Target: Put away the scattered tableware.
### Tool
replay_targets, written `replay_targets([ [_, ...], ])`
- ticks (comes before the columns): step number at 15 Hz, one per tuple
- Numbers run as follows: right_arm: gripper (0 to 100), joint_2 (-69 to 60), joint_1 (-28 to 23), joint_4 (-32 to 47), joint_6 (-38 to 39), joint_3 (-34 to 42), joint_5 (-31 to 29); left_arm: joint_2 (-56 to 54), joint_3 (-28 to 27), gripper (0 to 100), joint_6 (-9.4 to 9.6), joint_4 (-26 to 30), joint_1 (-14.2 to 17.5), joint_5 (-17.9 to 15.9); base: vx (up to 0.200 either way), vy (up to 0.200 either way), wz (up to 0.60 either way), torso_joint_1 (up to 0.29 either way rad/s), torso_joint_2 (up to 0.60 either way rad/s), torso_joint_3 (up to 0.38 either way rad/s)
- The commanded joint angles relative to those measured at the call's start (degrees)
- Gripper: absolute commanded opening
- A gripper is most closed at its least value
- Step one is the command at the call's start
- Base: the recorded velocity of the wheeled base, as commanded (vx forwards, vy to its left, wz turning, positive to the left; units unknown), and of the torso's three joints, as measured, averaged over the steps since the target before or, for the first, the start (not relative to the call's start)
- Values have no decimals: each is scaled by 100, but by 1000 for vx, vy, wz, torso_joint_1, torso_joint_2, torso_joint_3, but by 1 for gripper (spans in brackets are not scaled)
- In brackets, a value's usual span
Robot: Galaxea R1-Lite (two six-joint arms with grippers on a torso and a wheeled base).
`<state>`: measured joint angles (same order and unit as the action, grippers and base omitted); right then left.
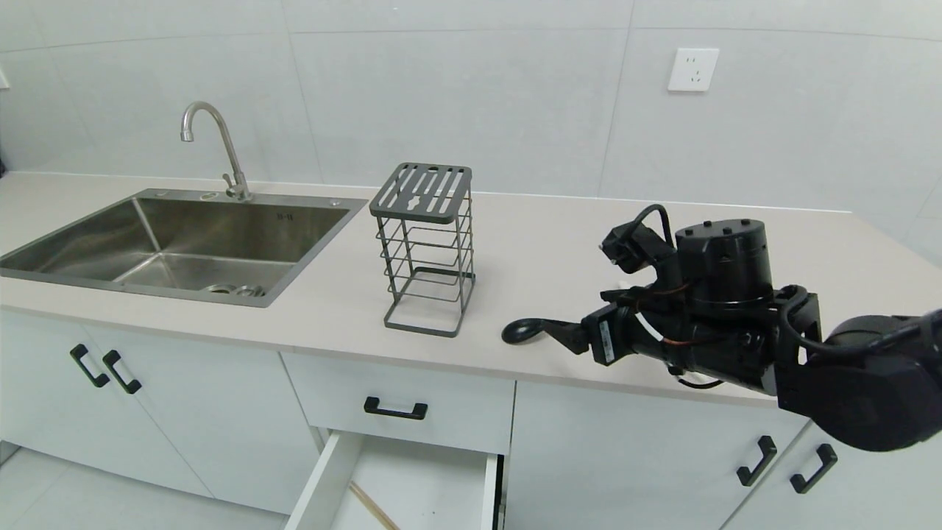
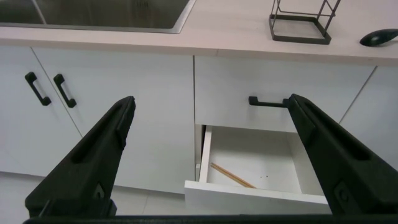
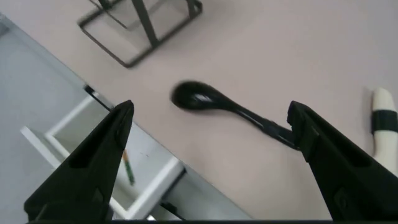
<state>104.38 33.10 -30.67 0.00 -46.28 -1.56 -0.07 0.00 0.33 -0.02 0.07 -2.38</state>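
Note:
A black spoon (image 1: 524, 330) lies on the pale counter near its front edge, bowl toward the wire rack. My right gripper (image 1: 570, 335) hovers well above the handle end. In the right wrist view it is open (image 3: 211, 107), with the spoon (image 3: 205, 99) on the counter between the wide-spread fingers and untouched. A white utensil with a dark band (image 3: 384, 115) lies farther along the counter. My left gripper (image 2: 211, 102) is open and holds nothing. It faces the pulled-out drawer (image 2: 204, 155), where a pair of wooden chopsticks (image 2: 233, 176) lies.
A dark wire rack (image 1: 427, 246) stands on the counter left of the spoon. The steel sink (image 1: 73, 235) and faucet (image 1: 213, 147) are at the far left. The open drawer (image 1: 316, 471) juts out below the counter, between cabinet doors with black handles.

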Motion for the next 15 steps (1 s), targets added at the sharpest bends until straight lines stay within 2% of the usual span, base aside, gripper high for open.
replay_targets([
  [1, 100, 109, -313, -167, -193, 462, 95, 7, 0, 100, 2, -6, 1, 0, 0, 0, 0, 0, 0, 0],
  [9, 100, 426, -313, -246, -457, 251, 51, 7, 0, 100, 2, 2, 1, 0, 0, 0, 0, 0, 0, 0],
  [15, 100, 1120, -260, -246, -650, -426, 103, 7, 0, 100, 2, -6, 1, 0, 0, 0, 0, 0, 0, 0],
])
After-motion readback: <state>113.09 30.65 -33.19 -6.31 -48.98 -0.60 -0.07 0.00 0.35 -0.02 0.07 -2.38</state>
